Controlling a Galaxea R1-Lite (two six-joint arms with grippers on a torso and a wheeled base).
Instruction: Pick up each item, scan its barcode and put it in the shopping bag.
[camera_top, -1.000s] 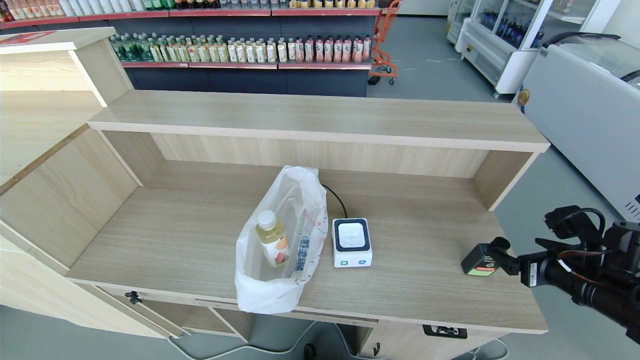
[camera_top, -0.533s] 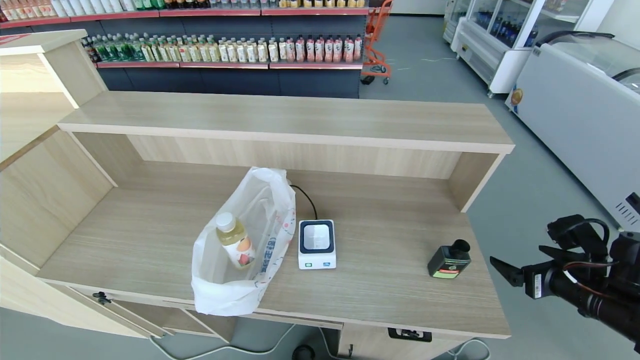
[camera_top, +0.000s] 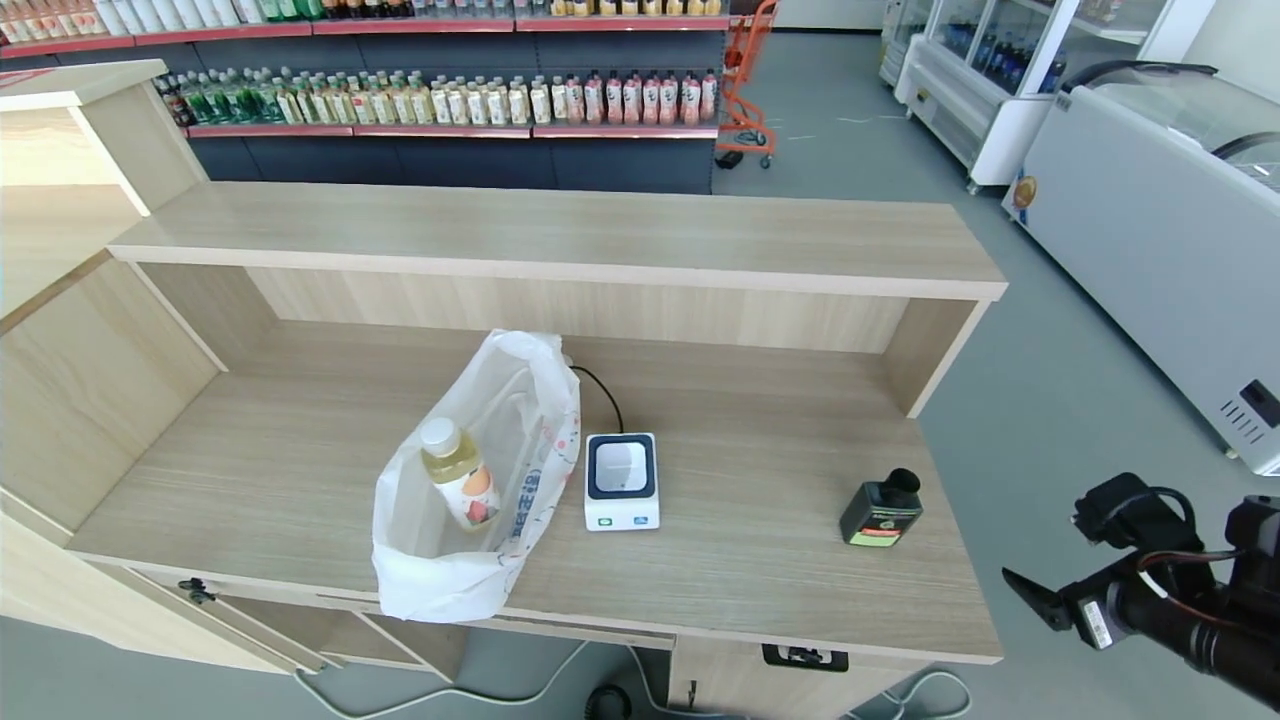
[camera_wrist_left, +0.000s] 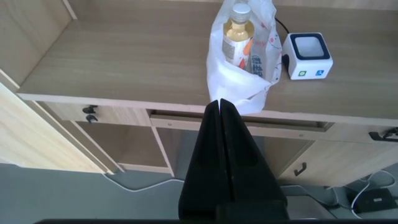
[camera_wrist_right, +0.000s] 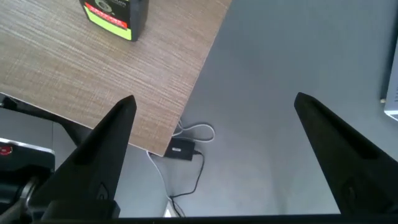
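Approaching the dark bottle (camera_top: 880, 510), upright near the counter's (camera_top: 750, 570) right end, align the right gripper (camera_wrist_right: 214, 102), fingers spread wide, with its body and close below the cap. The left gripper (camera_wrist_left: 219, 106) hangs before the counter, fingers pressed together.

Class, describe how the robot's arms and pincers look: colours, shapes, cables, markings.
The right arm is a black, rounded tube carrying a looped black cable, thin reddish wires and a small white printed label. The right pincer has two black fingers tapering to points. The left pincer is black and wedge-shaped.
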